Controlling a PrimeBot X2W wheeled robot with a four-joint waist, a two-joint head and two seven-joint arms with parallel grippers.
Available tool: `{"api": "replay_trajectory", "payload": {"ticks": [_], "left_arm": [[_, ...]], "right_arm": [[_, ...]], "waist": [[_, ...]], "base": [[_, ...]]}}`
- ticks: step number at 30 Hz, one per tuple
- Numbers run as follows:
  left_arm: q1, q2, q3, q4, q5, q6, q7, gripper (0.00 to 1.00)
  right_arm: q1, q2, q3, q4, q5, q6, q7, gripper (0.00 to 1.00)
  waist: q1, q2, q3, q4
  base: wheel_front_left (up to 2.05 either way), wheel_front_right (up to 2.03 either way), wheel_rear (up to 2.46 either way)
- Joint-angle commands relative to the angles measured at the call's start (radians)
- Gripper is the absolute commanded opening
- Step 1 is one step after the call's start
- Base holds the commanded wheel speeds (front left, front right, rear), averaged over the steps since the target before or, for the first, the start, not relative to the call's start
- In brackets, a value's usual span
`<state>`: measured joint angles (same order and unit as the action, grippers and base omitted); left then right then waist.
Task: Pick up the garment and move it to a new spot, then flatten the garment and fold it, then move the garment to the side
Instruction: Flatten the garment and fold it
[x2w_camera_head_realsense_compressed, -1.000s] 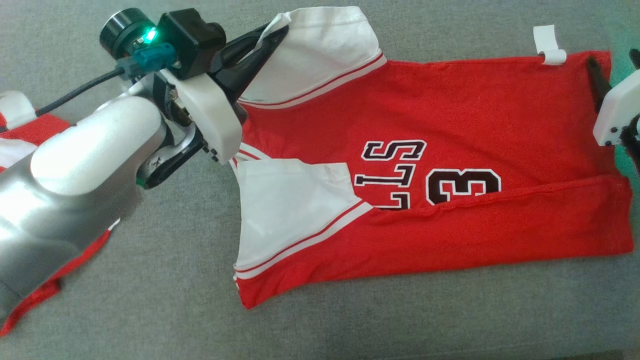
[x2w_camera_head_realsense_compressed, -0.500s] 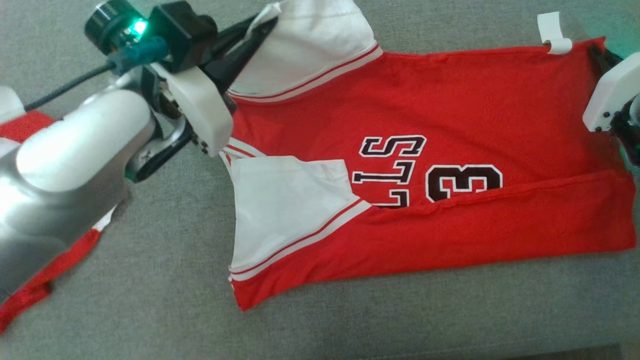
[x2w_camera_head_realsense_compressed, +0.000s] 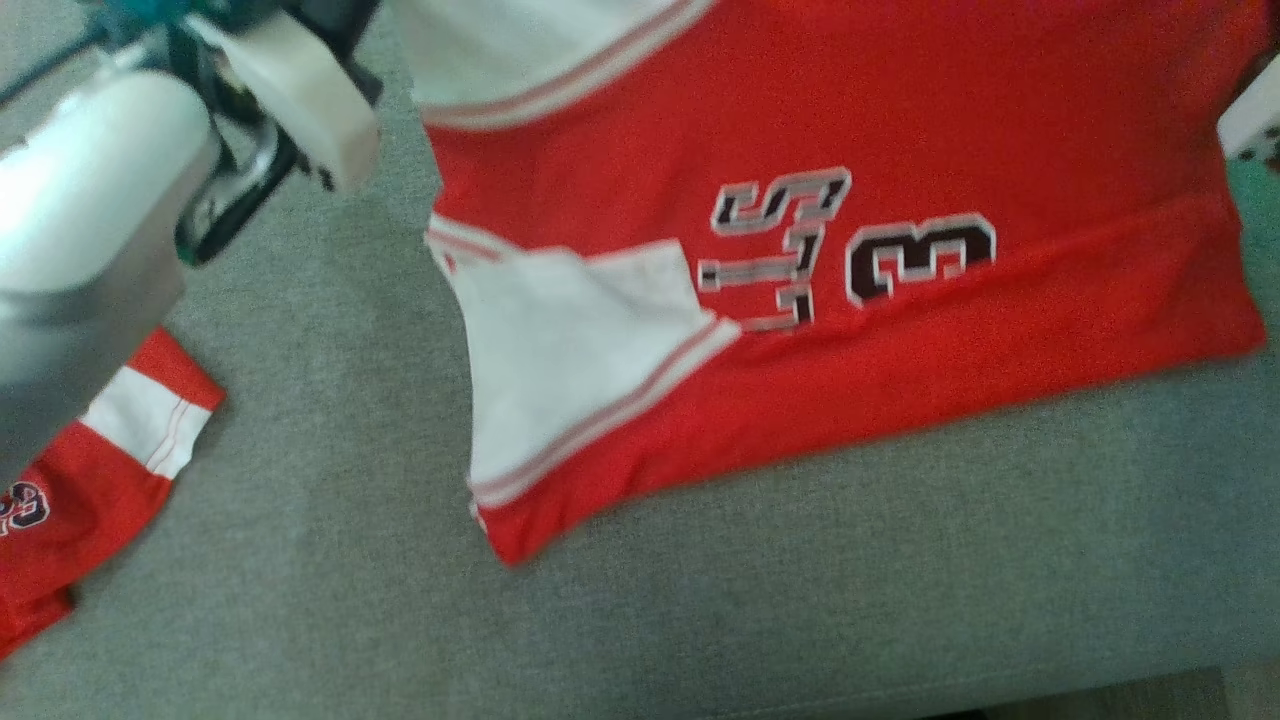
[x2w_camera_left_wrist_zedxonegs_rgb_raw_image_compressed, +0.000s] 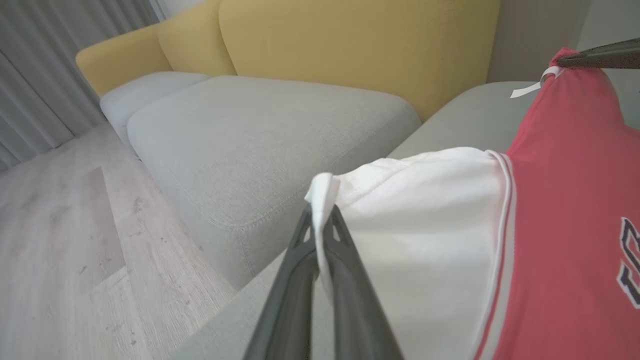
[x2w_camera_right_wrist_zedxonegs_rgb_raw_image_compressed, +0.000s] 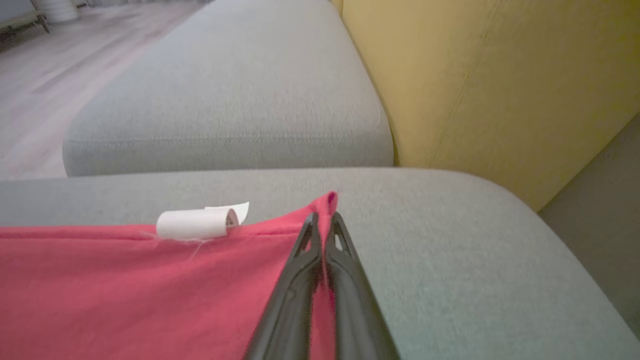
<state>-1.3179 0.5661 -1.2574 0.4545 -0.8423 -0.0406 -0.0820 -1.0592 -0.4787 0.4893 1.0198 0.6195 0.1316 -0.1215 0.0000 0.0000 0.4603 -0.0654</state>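
Note:
The garment (x2w_camera_head_realsense_compressed: 900, 120) is a red jersey with white sleeves and dark lettering, spread on a grey cushion (x2w_camera_head_realsense_compressed: 800, 600). In the left wrist view my left gripper (x2w_camera_left_wrist_zedxonegs_rgb_raw_image_compressed: 320, 212) is shut on the edge of a white sleeve (x2w_camera_left_wrist_zedxonegs_rgb_raw_image_compressed: 425, 225). In the right wrist view my right gripper (x2w_camera_right_wrist_zedxonegs_rgb_raw_image_compressed: 324, 220) is shut on the red hem corner (x2w_camera_right_wrist_zedxonegs_rgb_raw_image_compressed: 327, 200), beside a curled white tag (x2w_camera_right_wrist_zedxonegs_rgb_raw_image_compressed: 195, 222). The head view shows my left arm (x2w_camera_head_realsense_compressed: 90, 200) at the upper left and the right gripper's pale housing (x2w_camera_head_realsense_compressed: 1250, 120) at the right edge; the far edge of the garment runs off the top.
A second red and white garment (x2w_camera_head_realsense_compressed: 90, 480) lies at the lower left under my left arm. Beyond the cushion stand a grey sofa seat (x2w_camera_left_wrist_zedxonegs_rgb_raw_image_compressed: 250, 130) and a yellow backrest (x2w_camera_left_wrist_zedxonegs_rgb_raw_image_compressed: 350, 40). Wooden floor (x2w_camera_left_wrist_zedxonegs_rgb_raw_image_compressed: 50, 250) lies to the left.
My right gripper has shut on the hem corner. Both grippers and the garment's far edge have shifted up the head view, which has itself shifted and is blurred now.

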Motion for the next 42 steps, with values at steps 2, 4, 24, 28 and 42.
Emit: {"api": "replay_trajectory", "payload": {"ticks": [2, 4, 24, 28, 42], "left_arm": [[-0.086, 0.013, 0.064, 0.028, 0.017, 0.007, -0.031, 0.00], [-0.109, -0.002, 0.071, 0.066, 0.029, 0.007, -0.061, 0.00], [-0.003, -0.049, 0.020, 0.149, 0.040, -0.060, -0.133, 0.00], [0.056, -0.030, 0.010, 0.092, 0.023, -0.066, -0.117, 0.00], [0.266, 0.103, -0.017, -0.202, -0.025, -0.081, 0.070, 0.00]], "right_arm": [[-0.023, -0.006, 0.009, -0.009, 0.013, -0.001, -0.050, 0.00], [-0.041, -0.001, 0.009, -0.003, 0.017, -0.001, -0.083, 0.00], [0.066, -0.049, 0.128, -0.029, 0.161, -0.001, -0.087, 0.00], [0.123, -0.091, 0.169, -0.056, 0.216, -0.001, -0.043, 0.00], [0.271, -0.230, 0.325, -0.108, 0.344, -0.001, 0.165, 0.00]], "waist": [[0.0000, 0.0000, 0.004, -0.005], [0.0000, 0.0000, 0.006, -0.008], [0.0000, 0.0000, -0.089, 0.019], [0.0000, 0.0000, -0.127, 0.035], [0.0000, 0.0000, -0.216, 0.073]], "base": [[0.00, 0.00, 0.00], [0.00, 0.00, 0.00], [0.00, 0.00, 0.00], [0.00, 0.00, 0.00], [0.00, 0.00, 0.00]]}}
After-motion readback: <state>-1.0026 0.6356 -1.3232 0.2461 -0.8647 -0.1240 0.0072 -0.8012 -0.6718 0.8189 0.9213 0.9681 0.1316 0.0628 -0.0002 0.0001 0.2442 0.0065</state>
